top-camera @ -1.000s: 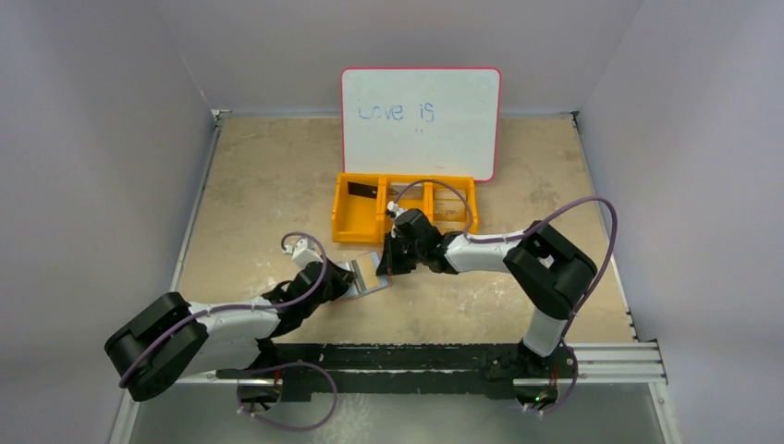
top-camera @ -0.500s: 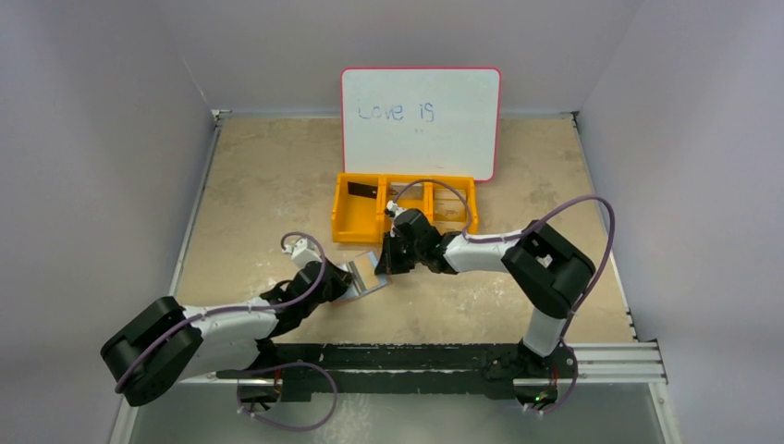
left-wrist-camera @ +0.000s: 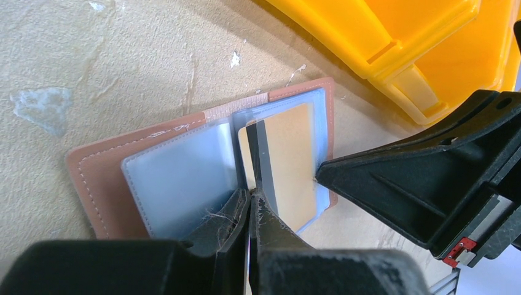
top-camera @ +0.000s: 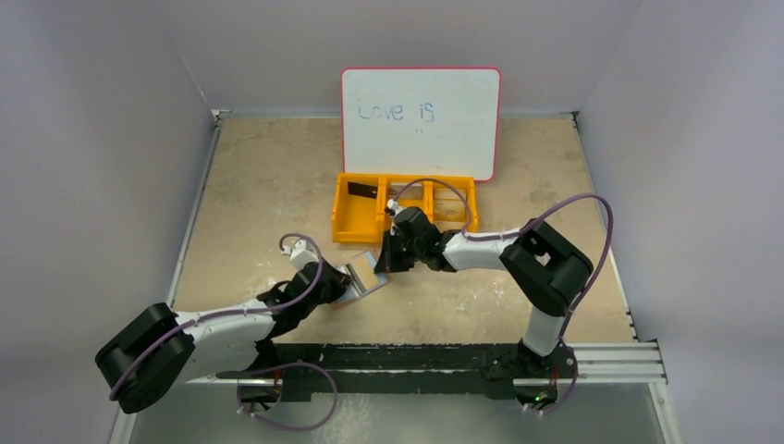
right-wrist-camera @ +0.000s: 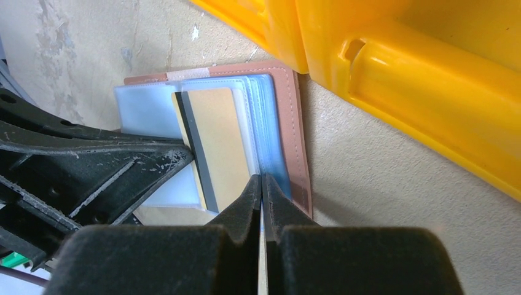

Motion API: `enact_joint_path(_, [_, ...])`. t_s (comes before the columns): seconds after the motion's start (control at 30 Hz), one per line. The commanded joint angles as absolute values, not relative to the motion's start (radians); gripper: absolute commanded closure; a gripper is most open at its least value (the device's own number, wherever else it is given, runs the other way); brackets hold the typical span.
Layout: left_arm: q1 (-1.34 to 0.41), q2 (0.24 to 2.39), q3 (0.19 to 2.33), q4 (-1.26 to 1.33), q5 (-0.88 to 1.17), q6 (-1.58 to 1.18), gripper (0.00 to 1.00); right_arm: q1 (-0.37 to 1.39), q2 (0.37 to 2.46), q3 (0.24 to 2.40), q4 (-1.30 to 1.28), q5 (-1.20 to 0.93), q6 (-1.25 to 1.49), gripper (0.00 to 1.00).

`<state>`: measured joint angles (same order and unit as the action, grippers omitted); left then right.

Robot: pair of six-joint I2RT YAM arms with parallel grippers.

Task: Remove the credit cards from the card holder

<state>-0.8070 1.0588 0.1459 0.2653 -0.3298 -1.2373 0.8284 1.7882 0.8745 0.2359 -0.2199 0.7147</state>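
Left gripper (left-wrist-camera: 252, 196) and right gripper (right-wrist-camera: 263, 180), both closed, touch the open card holder (left-wrist-camera: 92, 178)

The holder (left-wrist-camera: 92, 178) lies open and flat, brown leather outside, shiny pale blue clear pockets facing up. A beige card (left-wrist-camera: 292, 160) with a dark stripe sits a bit skewed on its 3 o'clock half.
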Motion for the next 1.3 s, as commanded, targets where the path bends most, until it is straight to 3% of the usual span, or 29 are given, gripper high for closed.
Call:
enact_joint_path(0.0, [-0.805, 1.053, 0.125, 0.146, -0.348, -1.224, 1.0, 0.816, 1.845, 0.876, 0.125, -0.129, 0.685, 1.0])
enact_joint_path(0.77, [-0.805, 0.872, 0.177, -0.148, -0.452, -1.265, 1.0, 0.816, 1.838, 0.882, 0.127, -0.137, 0.664, 1.0])
enact_joint_path(1.17, [-0.805, 0.864, 0.187, -0.119, -0.419, -1.247, 1.0, 0.816, 1.824, 0.889, 0.134, -0.129, 0.649, 1.0])
enact_joint_path(1.27, [-0.805, 0.862, 0.178, -0.055, -0.393, -1.255, 0.92, 0.816, 1.827, 0.896, 0.138, -0.126, 0.644, 1.0])
